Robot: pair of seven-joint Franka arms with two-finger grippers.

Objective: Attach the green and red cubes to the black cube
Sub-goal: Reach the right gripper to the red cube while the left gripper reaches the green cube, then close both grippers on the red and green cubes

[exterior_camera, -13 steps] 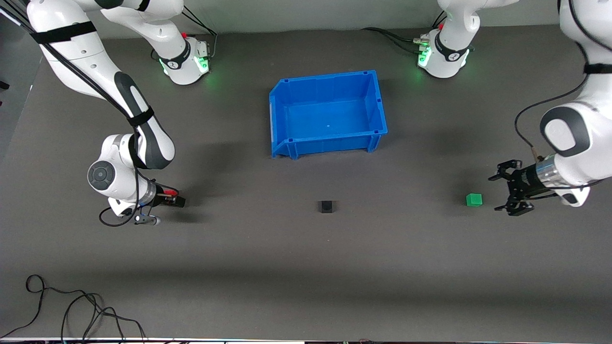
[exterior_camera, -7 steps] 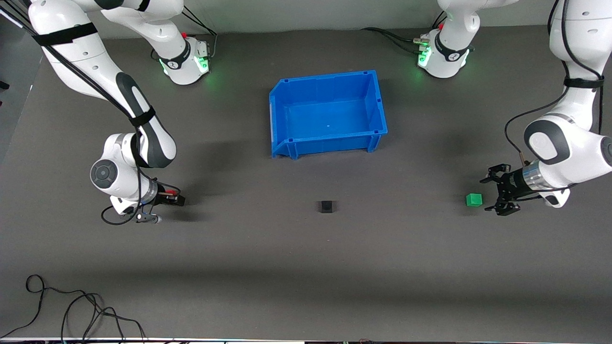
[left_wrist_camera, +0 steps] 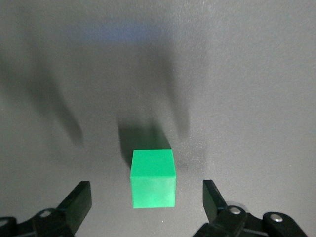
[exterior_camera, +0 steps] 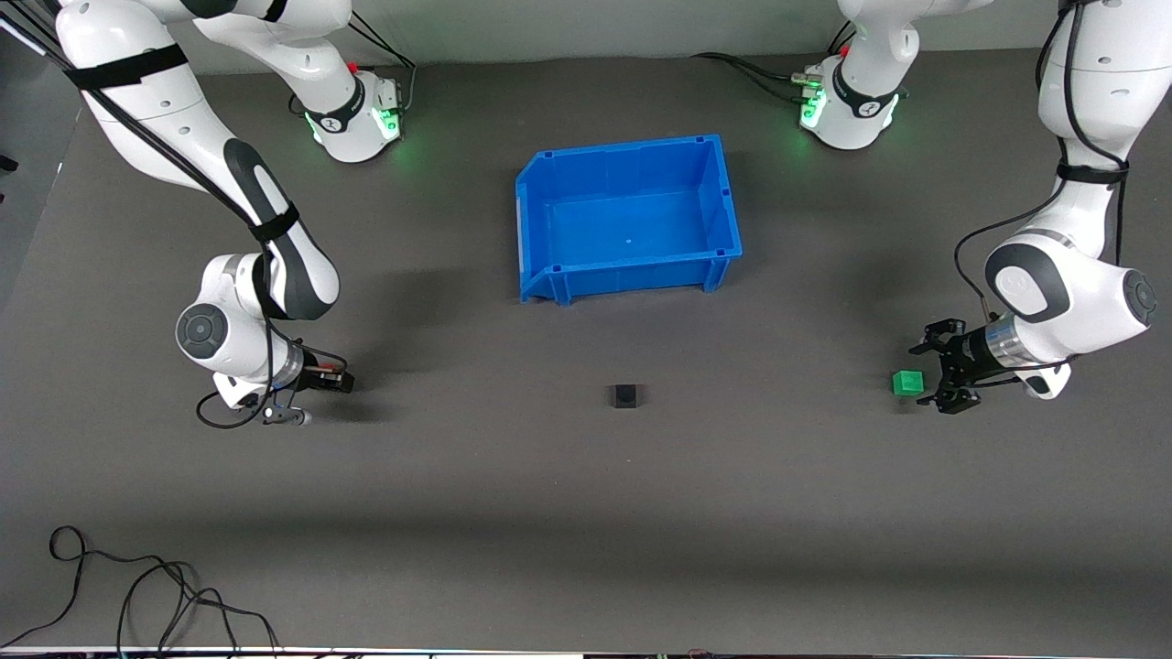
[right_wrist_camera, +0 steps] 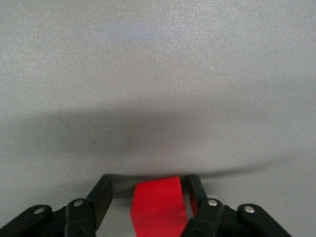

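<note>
The green cube (exterior_camera: 907, 383) lies on the table toward the left arm's end. My left gripper (exterior_camera: 936, 375) is low beside it and open. In the left wrist view the green cube (left_wrist_camera: 153, 178) sits between the fingertips (left_wrist_camera: 79, 200), apart from both. The red cube (exterior_camera: 321, 371) shows in the right wrist view (right_wrist_camera: 159, 207) between the jaws of my right gripper (exterior_camera: 335, 381), low at the right arm's end. One finger (right_wrist_camera: 193, 195) is against it and a gap shows at the other. The black cube (exterior_camera: 625, 395) lies alone, nearer the front camera than the bin.
A blue bin (exterior_camera: 630, 273), open and empty, stands at the table's middle, farther from the front camera than the black cube. Loose black cables (exterior_camera: 137, 586) lie near the front edge at the right arm's end.
My left gripper has moved down toward the green cube and now reaches it. The right arm has shifted only slightly. The cubes have not moved.
</note>
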